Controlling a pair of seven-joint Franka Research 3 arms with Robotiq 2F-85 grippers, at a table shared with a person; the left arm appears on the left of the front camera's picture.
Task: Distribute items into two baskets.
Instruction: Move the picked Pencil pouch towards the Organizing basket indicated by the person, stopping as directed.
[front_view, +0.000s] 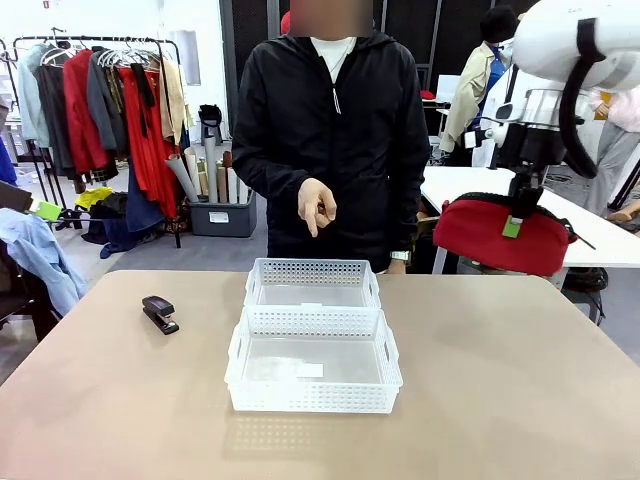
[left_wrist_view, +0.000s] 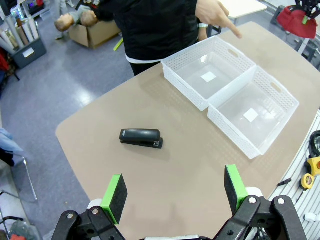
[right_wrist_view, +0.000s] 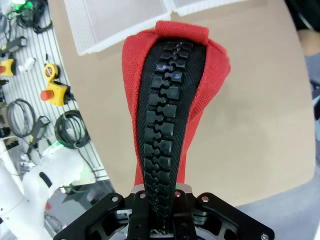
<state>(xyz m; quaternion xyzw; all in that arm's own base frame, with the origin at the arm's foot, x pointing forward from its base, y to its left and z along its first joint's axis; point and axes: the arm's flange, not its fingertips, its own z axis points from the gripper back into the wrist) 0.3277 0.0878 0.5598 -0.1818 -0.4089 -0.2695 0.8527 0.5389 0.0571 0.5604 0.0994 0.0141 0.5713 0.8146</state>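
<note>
Two baskets, front view: far basket (front_view: 312, 268) and near basket (front_view: 312, 397), white lattice, end to end and touching at the middle of the table (front_view: 520, 380). Each is bare inside except for a small white label.
Stapler, front view: black stapler (front_view: 159, 313) lying on the table to my left of the baskets, well apart from them, untouched.
Red pouch, front view: red pouch (front_view: 495, 235) hanging in the air off to my right, beyond the table's far right corner. My right gripper (front_view: 513, 222) pinches it at the top.
Person's hand, front view: person's hand (front_view: 317, 208) held above the far basket, forefinger pointing down.
Left gripper, left wrist view: my left gripper (left_wrist_view: 174, 192) hovers above the table with jaws wide apart and nothing between the green pads. The stapler (left_wrist_view: 141, 138) lies beyond them.
Baskets, left wrist view: far basket (left_wrist_view: 185, 85) and near basket (left_wrist_view: 235, 132) seen from above, nothing in either.
Right gripper, right wrist view: my right gripper (right_wrist_view: 165, 200) is clamped on the black zipper edge of the red pouch (right_wrist_view: 167, 115), which hangs below me over the table, with the baskets at the top edge.
Done, by my reckoning: no item delivered; one of two lifted.
Left, by my reckoning: carry the pouch over a basket, likely the far one pointed at, and let go. Then the stapler goes into the other.
</note>
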